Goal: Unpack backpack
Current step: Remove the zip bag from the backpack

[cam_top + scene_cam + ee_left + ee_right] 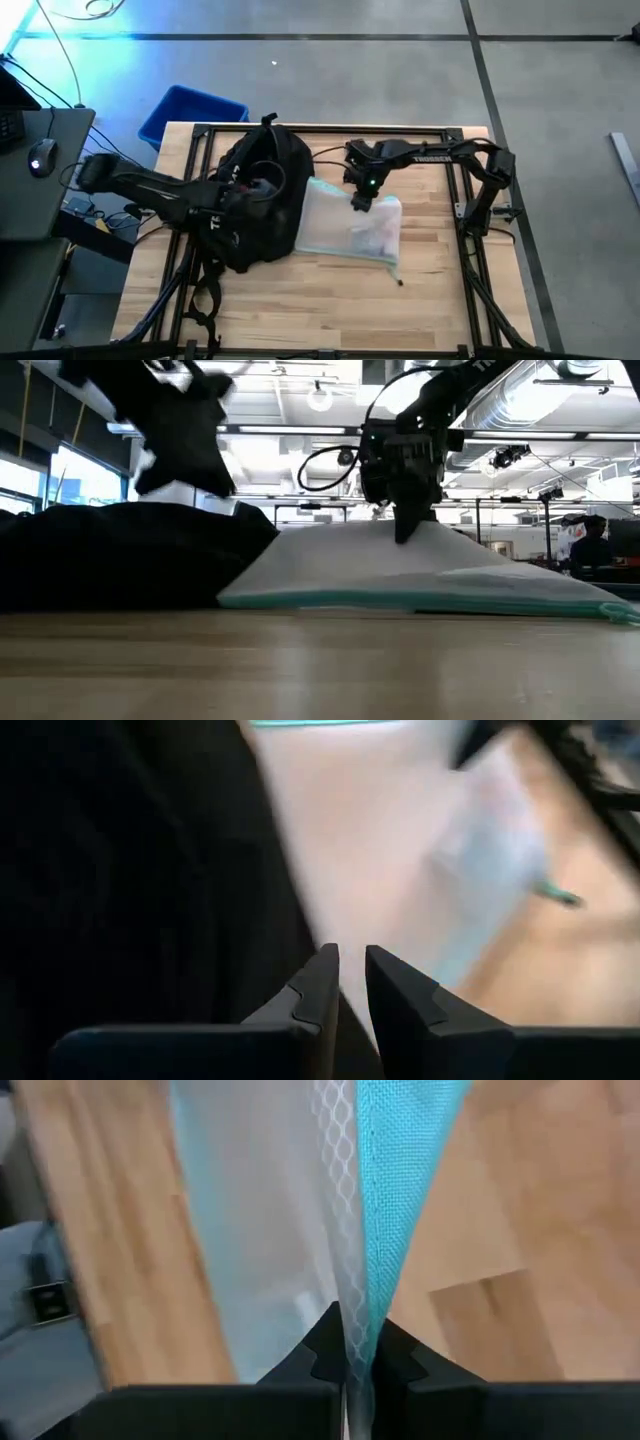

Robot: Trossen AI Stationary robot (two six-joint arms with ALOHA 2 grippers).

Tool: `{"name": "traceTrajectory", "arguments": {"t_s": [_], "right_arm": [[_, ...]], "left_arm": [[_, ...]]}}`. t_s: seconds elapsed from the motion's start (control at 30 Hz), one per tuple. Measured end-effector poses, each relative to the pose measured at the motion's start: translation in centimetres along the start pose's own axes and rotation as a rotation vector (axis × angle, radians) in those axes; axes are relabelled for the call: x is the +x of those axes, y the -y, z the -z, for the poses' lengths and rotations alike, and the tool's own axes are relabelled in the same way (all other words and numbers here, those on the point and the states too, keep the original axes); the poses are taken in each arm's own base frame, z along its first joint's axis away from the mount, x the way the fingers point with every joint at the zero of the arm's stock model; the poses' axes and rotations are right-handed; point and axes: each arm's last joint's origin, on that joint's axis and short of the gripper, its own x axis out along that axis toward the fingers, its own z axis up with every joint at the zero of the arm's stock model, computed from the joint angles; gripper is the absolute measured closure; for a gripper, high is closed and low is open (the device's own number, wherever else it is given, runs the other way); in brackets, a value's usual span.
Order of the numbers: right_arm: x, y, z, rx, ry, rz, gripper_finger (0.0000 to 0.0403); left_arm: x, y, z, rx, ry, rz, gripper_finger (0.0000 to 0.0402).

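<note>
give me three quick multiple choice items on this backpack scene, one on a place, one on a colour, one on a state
1. Where does the clear mesh pouch lie?
A. inside the blue bin
B. on the table beside the backpack, toward the right arm's side
C. on the floor

2. What colour is the pouch's edge strip?
A. red
B. yellow
C. teal

3. What is the right hand doing?
A. pinching the pouch's edge
B. hanging open, holding nothing
C. holding a strap

Key: 1 B, the high view shows it on the wood next to the backpack; 2 C, the right wrist view shows teal mesh; 3 A, the pouch's edge sits between the closed fingers.
</note>
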Motion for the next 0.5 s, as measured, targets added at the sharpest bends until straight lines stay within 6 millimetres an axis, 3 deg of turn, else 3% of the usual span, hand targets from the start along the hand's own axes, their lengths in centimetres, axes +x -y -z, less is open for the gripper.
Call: {"name": "traceTrajectory", "arguments": {"t_s": [0.2,0.37,0.5], "right_arm": [[-0.7,0.2,-0.1,-0.019,-0.016,0.022,0.0349],[-2.5,-0.7,-0.2,-0.073,-0.017,0.070,0.0284],[-3.9,-1.6,0.1,-0.111,0.018,0.067,0.0246]], "left_arm": [[3.7,-3.4,0.5,-0.047,-0.152,-0.274,0.0367],[3.4,-5.7,0.8,-0.027,-0.239,-0.482,0.0367],[2.4,-5.8,0.2,0.012,-0.248,-0.473,0.0367]]}}
